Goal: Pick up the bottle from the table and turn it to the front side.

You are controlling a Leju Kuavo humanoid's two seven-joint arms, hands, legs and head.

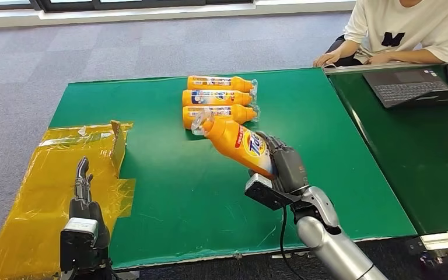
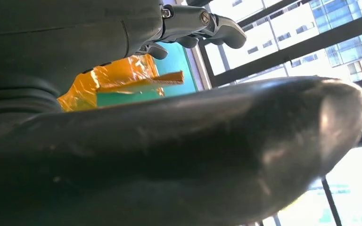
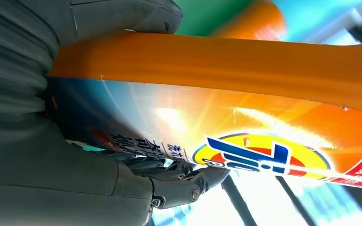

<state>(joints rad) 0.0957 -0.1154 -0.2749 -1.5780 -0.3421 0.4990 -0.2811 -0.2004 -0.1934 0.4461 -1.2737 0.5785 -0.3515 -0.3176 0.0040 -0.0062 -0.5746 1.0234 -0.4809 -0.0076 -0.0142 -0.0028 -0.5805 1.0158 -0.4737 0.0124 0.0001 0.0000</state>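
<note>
While the right robot hand [image 1: 284, 166] is gripping the orange bottle [image 1: 240, 142] aloft above the worktop [image 1: 169, 175], tilted, its smooth body is risking slipping during turning; left robot hand [image 1: 82, 185] is idling, holding nothing.

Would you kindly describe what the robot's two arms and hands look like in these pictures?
The right arm is a glossy silver tube with a black cable looping beside it and a grey box at the wrist. The right hand is dark grey, with a ribbed cover and metal-jointed fingers. The left hand is dark too, slim, above a black wrist with a silver-topped block.
</note>
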